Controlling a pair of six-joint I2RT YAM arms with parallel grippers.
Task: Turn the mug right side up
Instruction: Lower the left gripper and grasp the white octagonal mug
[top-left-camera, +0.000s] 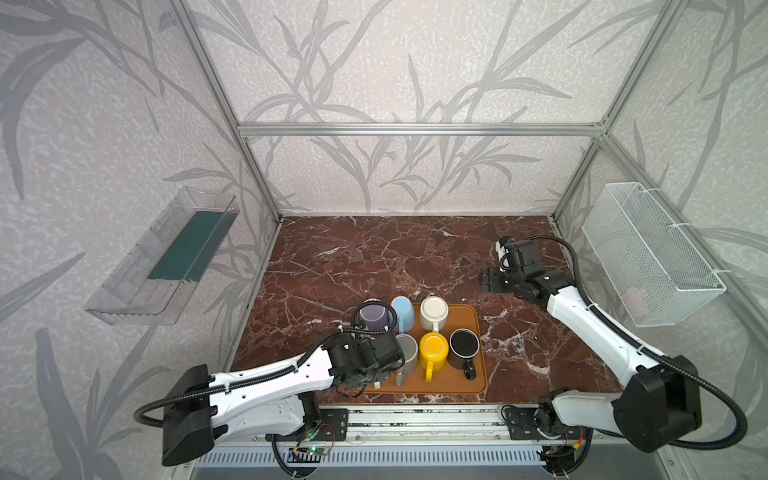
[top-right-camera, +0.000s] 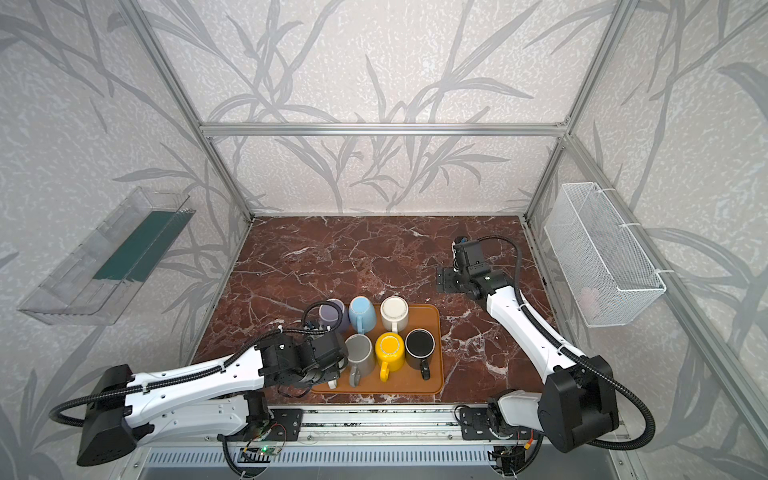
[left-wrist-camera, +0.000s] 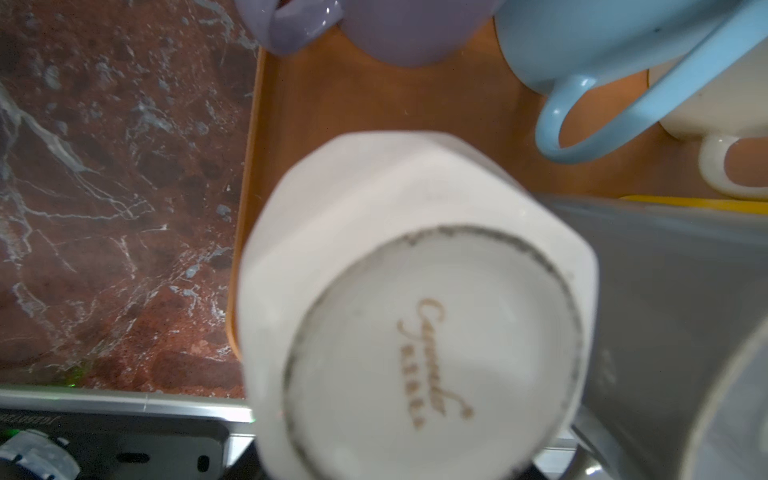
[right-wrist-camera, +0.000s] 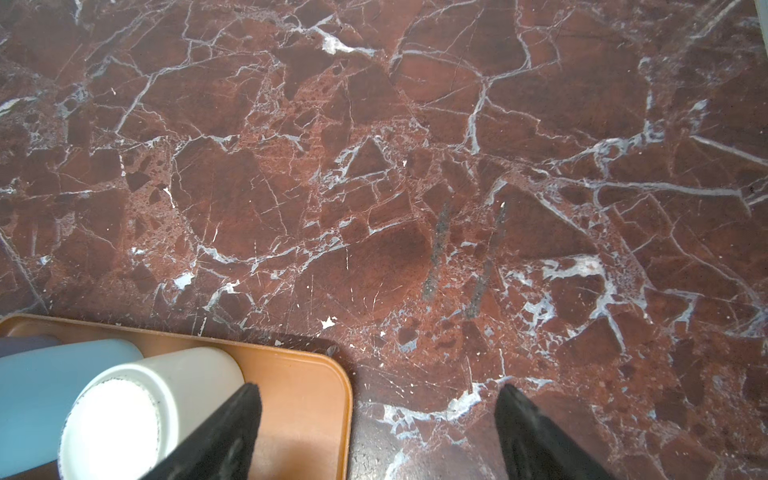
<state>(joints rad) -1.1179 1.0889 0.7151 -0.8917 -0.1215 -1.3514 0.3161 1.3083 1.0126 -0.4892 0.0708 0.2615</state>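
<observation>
Several mugs on orange tray (top-left-camera: 457, 384). White mug (left-wrist-camera: 415, 311) sits base-up at tray's lower-left corner beside grey mug (left-wrist-camera: 665, 291), under left gripper (top-left-camera: 372, 370); its spread can't be told. Right gripper (right-wrist-camera: 378, 390) gapes wide over marble (right-wrist-camera: 374, 166), right of centre.

Seven mugs sit on one orange tray (top-left-camera: 453, 384): one purple mug (top-left-camera: 372, 318), one blue mug (top-left-camera: 402, 311), one cream mug (top-left-camera: 434, 312), one grey mug (top-left-camera: 409, 353), one yellow mug (top-left-camera: 433, 351), one black mug (top-left-camera: 464, 347) and one white mug (left-wrist-camera: 415, 311). The white one is counted from the left wrist view. There are two robot arms: one left arm (top-left-camera: 270, 380), one right arm (top-left-camera: 590, 328). The walls carry one clear bin (top-left-camera: 137, 286) and one wire basket (top-left-camera: 656, 257). There is one tabletop (top-left-camera: 353, 257).
</observation>
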